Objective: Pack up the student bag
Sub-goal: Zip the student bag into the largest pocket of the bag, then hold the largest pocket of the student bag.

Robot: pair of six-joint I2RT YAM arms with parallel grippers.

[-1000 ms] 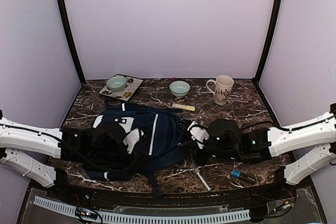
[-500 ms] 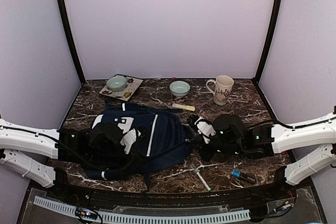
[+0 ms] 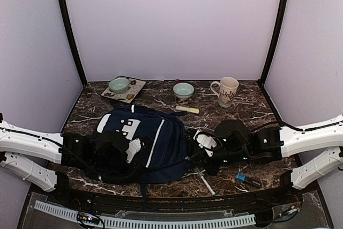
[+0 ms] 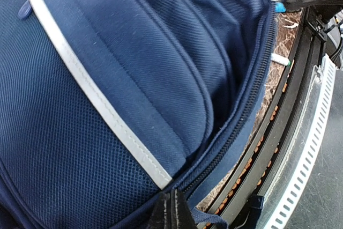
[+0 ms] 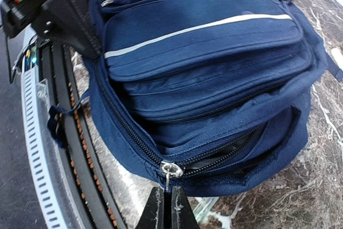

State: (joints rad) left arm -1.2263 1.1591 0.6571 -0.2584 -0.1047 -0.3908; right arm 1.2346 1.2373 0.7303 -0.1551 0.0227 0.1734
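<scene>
Student bag (image 3: 166,143) shifted; right claw (image 5: 166,202) pinches zipper pull (image 5: 169,171).

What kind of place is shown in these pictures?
Probably a robot test booth: plain lilac panels enclose a marble-patterned table, with the left arm and right arm mounted at its near edge.

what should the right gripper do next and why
Probably slide the zipper pull along the shut teeth to widen the opening: the right gripper pinches it, the bag gapes only beyond it, and the left gripper clamps the fabric.
</scene>
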